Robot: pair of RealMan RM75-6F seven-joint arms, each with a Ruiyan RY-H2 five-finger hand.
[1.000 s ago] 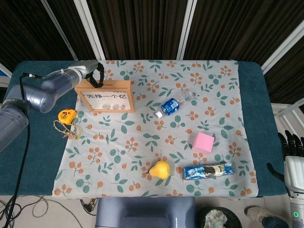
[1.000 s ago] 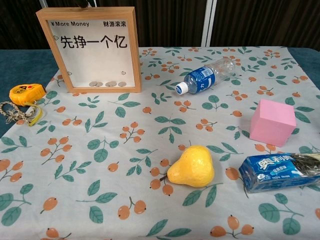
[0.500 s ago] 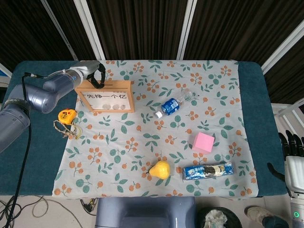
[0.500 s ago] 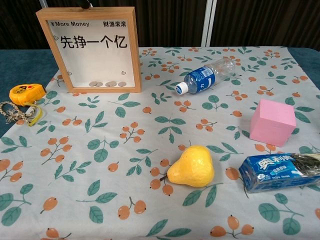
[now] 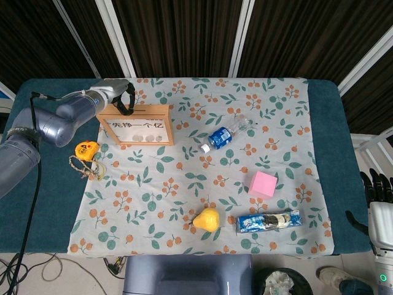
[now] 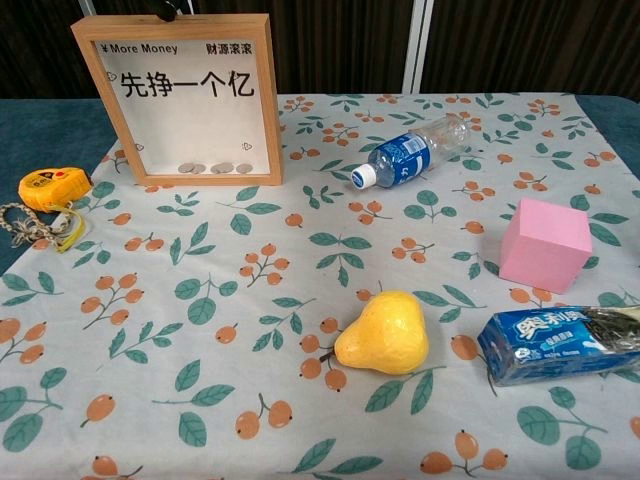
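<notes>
A wooden-framed money box [image 5: 136, 125] with a white face and a few coins at its bottom [image 6: 210, 168] stands upright at the back left of the floral cloth. My left hand [image 5: 126, 98] hovers at the box's top left edge, and only a dark tip of it [image 6: 165, 10] shows in the chest view. Its fingers curl over the rim; whether they pinch anything is hidden. My right hand [image 5: 376, 187] hangs off the table's right side, fingers straight and apart, holding nothing.
A blue-labelled water bottle [image 5: 224, 134] lies on its side at mid-table. A pink cube [image 5: 263, 184], a yellow pear [image 5: 207, 219] and a blue biscuit pack [image 5: 268, 220] sit near the front. A yellow tape measure [image 5: 86, 150] and a knotted cord [image 5: 86, 167] lie left of the box.
The left forearm has shifted very slightly while its hand stays at the box's top edge. Nothing on the cloth has moved.
</notes>
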